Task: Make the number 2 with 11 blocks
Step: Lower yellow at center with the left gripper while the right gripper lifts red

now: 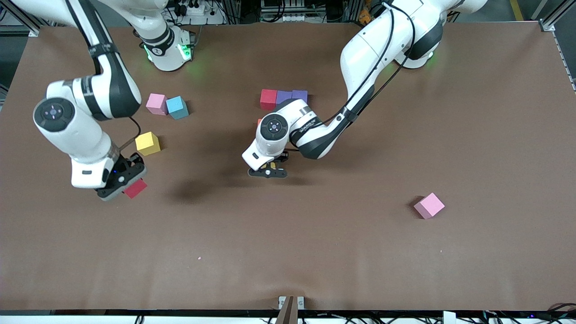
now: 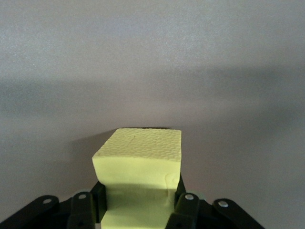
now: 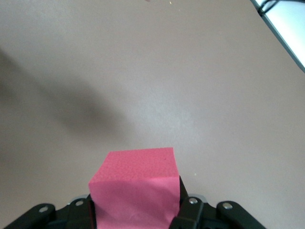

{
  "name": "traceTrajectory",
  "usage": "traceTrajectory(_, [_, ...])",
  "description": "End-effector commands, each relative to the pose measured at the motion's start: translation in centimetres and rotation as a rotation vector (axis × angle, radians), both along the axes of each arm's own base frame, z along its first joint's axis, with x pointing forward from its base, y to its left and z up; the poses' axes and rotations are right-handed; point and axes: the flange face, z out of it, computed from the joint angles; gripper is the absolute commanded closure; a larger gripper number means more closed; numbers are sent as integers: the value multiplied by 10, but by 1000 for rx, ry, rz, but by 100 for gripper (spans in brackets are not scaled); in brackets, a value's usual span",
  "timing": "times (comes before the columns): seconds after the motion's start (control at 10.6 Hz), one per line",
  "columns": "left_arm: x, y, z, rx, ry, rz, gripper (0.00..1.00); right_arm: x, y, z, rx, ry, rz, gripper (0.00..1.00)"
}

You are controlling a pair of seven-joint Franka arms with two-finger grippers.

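Started number 2: row of matte foam cubes, red point(image 1: 268, 99) and two purple point(image 1: 291, 96), at table centre.

Left gripper point(image 1: 268, 172) nearer front camera than row, we note it clamping yellow-green foam cube point(image 2: 138, 167).

Right gripper point(image 1: 120, 179), toward right arm's end, clamps red foam cube point(image 3: 136, 188).

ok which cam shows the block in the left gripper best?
Left wrist view: the yellow-green block sits at the bottom centre, clamped between the left gripper's fingers. In the front view only a yellow sliver peeks out under the wrist. The right wrist view doesn't show it.
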Motion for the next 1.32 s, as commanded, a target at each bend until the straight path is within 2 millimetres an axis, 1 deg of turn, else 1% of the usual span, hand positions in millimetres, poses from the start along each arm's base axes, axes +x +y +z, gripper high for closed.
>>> traceTrajectory(0.0, [-1, -4, 0, -10, -1, -15, 54, -20, -1, 9, 45, 24, -73, 65])
traceTrajectory(0.76, [-8, -8, -2, -6, 2, -25, 52, -23, 5, 9, 60, 42, -75, 65])
traceTrajectory(0.85, [-7, -8, -2, -6, 2, -24, 46, -26, 1, 12, 51, 63, -75, 65])
traceTrajectory(0.95, [-7, -8, -2, -6, 0, -28, 24, -28, -2, 17, 46, 63, -81, 65])
traceTrajectory(1.04, [-6, -7, -4, -3, -4, -39, 0, -29, -2, 21, 44, 61, -81, 65])
traceTrajectory(1.23, [-6, -6, -4, -4, -11, -66, 0, -29, -2, 20, 55, 71, -89, 65])
